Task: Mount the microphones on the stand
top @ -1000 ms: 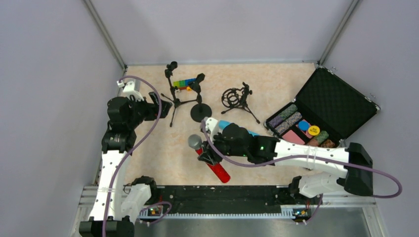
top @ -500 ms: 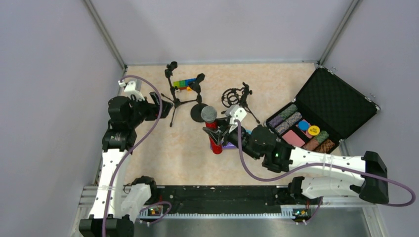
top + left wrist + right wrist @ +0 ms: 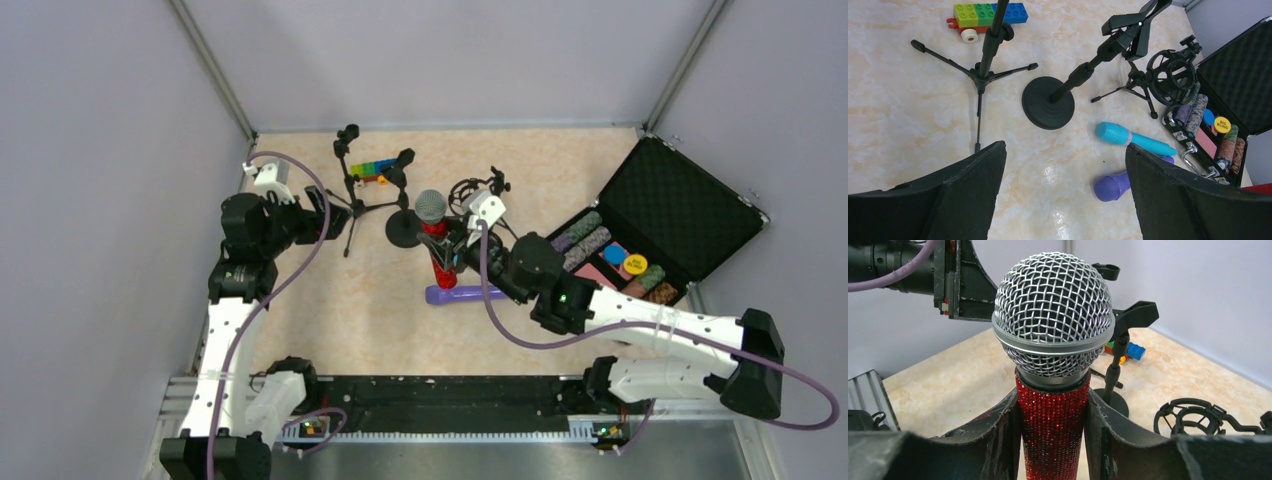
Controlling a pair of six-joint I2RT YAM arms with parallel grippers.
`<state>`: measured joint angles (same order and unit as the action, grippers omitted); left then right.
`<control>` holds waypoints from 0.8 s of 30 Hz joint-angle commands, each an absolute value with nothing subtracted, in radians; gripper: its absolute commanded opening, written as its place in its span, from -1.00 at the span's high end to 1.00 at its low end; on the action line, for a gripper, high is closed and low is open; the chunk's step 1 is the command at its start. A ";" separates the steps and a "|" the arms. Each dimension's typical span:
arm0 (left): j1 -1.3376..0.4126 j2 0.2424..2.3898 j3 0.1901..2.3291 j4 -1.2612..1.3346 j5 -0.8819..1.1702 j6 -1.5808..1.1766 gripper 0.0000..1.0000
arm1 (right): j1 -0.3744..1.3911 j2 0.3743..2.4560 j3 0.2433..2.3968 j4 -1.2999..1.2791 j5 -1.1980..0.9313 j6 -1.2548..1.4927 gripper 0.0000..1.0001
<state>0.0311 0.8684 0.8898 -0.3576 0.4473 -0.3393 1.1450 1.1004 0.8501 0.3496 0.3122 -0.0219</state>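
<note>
My right gripper is shut on the glittery red microphone and holds it upright, silver mesh head on top, close to the right of the round-base stand. In the right wrist view both fingers press the red body. The purple microphone lies on the table below it. The light-blue microphone lies by the purple one in the left wrist view. My left gripper is open and empty, left of the tripod stand.
A shock-mount tripod stands right of the round-base stand, whose clip is empty. A Lego car sits at the back. An open poker chip case fills the right side. Walls close in on three sides.
My right gripper lifted the red microphone off the near table, turned it upright and carried it back toward the round-base stand. The purple microphone came into view. The left arm stayed still.
</note>
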 commanded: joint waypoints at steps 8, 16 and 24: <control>0.031 0.880 0.890 -0.311 0.470 -0.344 -0.85 | 0.898 1.120 0.958 0.368 -0.022 0.188 1.00; 0.031 0.883 0.889 -0.306 0.479 -0.345 -0.85 | 0.732 1.130 0.973 0.496 -0.143 0.292 1.00; 0.032 0.888 0.889 -0.304 0.486 -0.345 -0.85 | 0.725 1.168 1.022 0.571 -0.106 0.127 1.00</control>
